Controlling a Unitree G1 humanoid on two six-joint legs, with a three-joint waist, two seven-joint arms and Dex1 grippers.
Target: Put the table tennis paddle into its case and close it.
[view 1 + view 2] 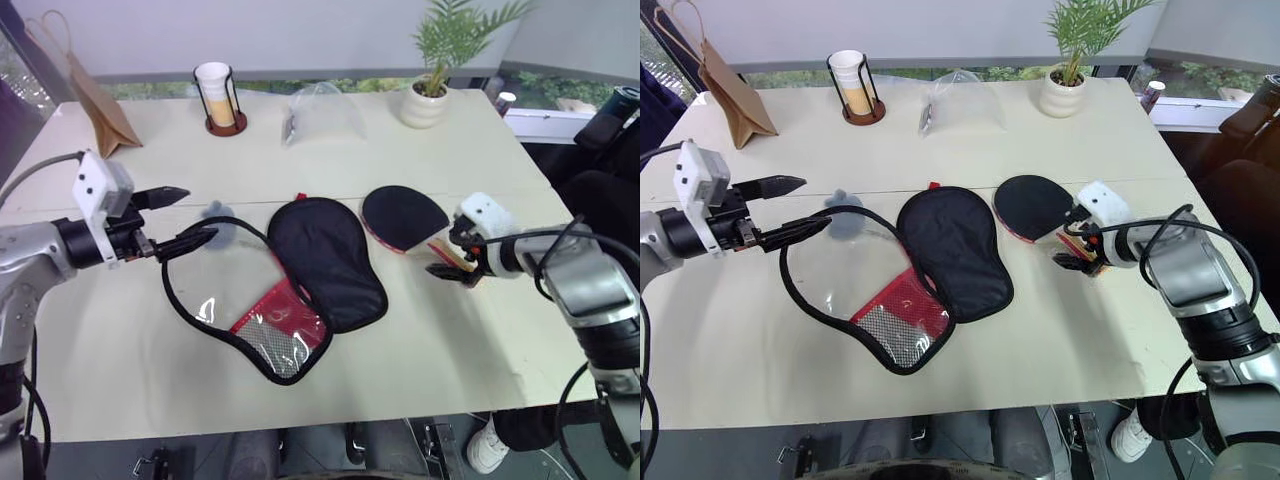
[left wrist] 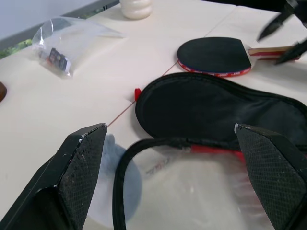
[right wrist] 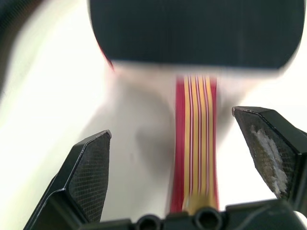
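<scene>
The table tennis paddle lies flat on the table, black face up, its striped wooden handle pointing toward my right gripper. That gripper is open, one finger on either side of the handle with a gap on both sides. The case lies unzipped to the paddle's left, its black lid spread flat beside the clear and red mesh half. My left gripper is open at the case's left rim, with the black zip edge lying between and just beyond its fingers.
A grey fuzzy pouch sits by the left gripper's tips. Along the far side stand a brown paper bag, a cup in a wire holder, a clear plastic bag and a potted plant. The table's near edge runs below the case.
</scene>
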